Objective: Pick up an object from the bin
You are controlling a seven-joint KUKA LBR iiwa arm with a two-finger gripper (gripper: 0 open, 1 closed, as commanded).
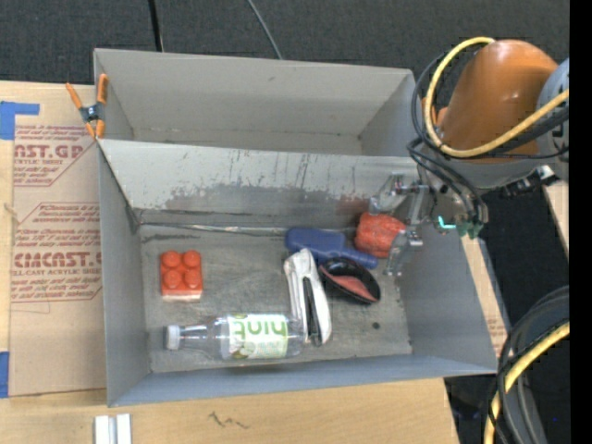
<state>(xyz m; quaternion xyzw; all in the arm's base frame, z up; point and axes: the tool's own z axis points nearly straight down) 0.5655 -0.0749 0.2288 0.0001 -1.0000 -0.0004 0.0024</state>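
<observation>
My gripper (396, 229) is low at the right end of the bin and stands open. One finger is above and one below the right side of a red-orange rounded lump (376, 232). The lump rests against the end of a blue handle-shaped thing (319, 240), which lies just to its left. A red and black oval piece (351, 281) lies in front of the lump, below the lower finger. Whether the fingers touch the lump I cannot tell.
A white and black stapler-like tool (306, 296) lies mid-bin. A clear bottle with a green label (242, 335) lies along the front wall. An orange studded brick (181, 274) sits at the left. The arm's orange cover and cables hang over the right rim.
</observation>
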